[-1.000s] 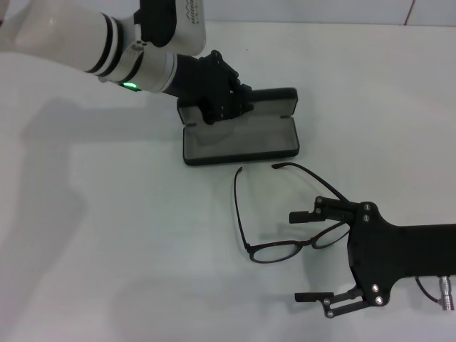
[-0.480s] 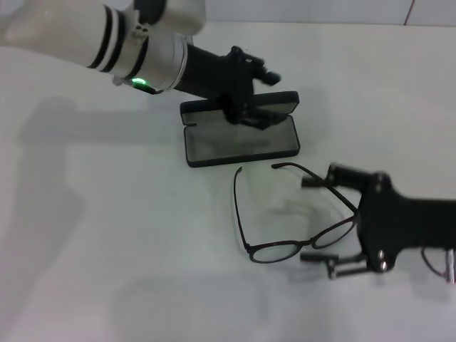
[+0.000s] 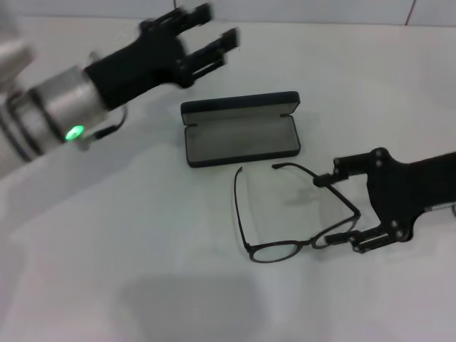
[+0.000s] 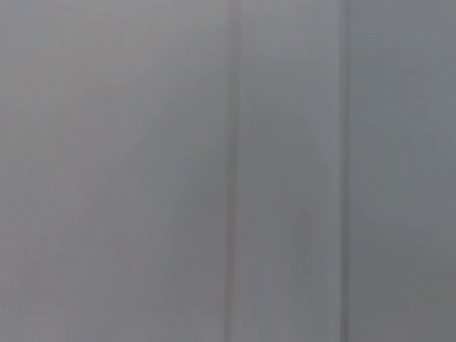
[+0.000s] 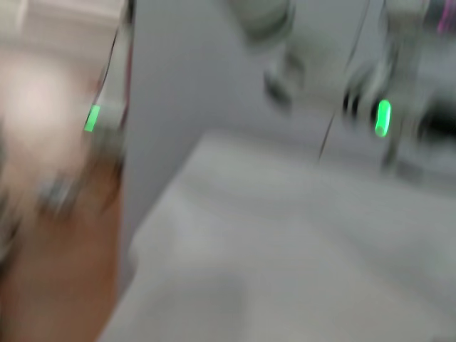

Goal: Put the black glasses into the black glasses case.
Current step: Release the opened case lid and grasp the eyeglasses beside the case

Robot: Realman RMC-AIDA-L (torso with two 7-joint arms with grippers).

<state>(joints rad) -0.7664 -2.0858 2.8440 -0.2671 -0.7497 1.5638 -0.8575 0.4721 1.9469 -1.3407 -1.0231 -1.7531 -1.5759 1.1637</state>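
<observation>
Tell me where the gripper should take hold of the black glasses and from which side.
Probably the front frame near the hinge on the robot's right side. The black glasses lie unfolded on the table, temples pointing toward the open black glasses case, so the thicker frame corner seems firmer than a slim temple. The open right gripper already straddles that end, so come from the right. The left gripper hangs beyond the case.

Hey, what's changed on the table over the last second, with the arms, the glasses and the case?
The left gripper has lifted off the open case and pulled back toward the robot's left, fingers open. The right gripper has swung in around the glasses' right lens end, one finger on each side, not yet closed. The glasses and case lie where they were on the table.
</observation>
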